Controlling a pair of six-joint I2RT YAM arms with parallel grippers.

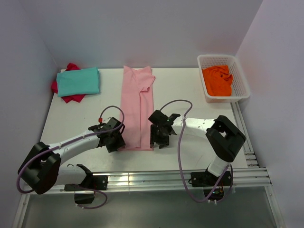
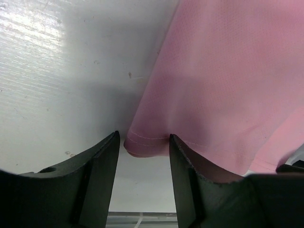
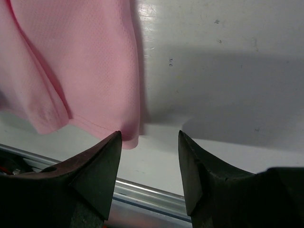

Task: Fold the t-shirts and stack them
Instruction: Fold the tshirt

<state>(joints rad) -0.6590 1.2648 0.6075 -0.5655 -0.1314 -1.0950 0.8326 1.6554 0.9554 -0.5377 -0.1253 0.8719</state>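
A pink t-shirt (image 1: 138,105) lies folded lengthwise into a long strip down the middle of the table. My left gripper (image 1: 117,140) is open at the strip's near left corner; in the left wrist view the pink hem corner (image 2: 147,145) sits between the fingertips (image 2: 145,142). My right gripper (image 1: 159,137) is open at the near right corner; in the right wrist view the pink corner (image 3: 129,137) lies just beside the left finger (image 3: 102,166). A folded teal shirt (image 1: 79,80) lies on a red shirt (image 1: 71,97) at the far left.
A white basket (image 1: 241,78) at the far right holds a crumpled orange shirt (image 1: 217,80). The table's near edge is a metal rail (image 1: 156,178), seen close below both grippers (image 3: 142,192). Walls close in the back and both sides.
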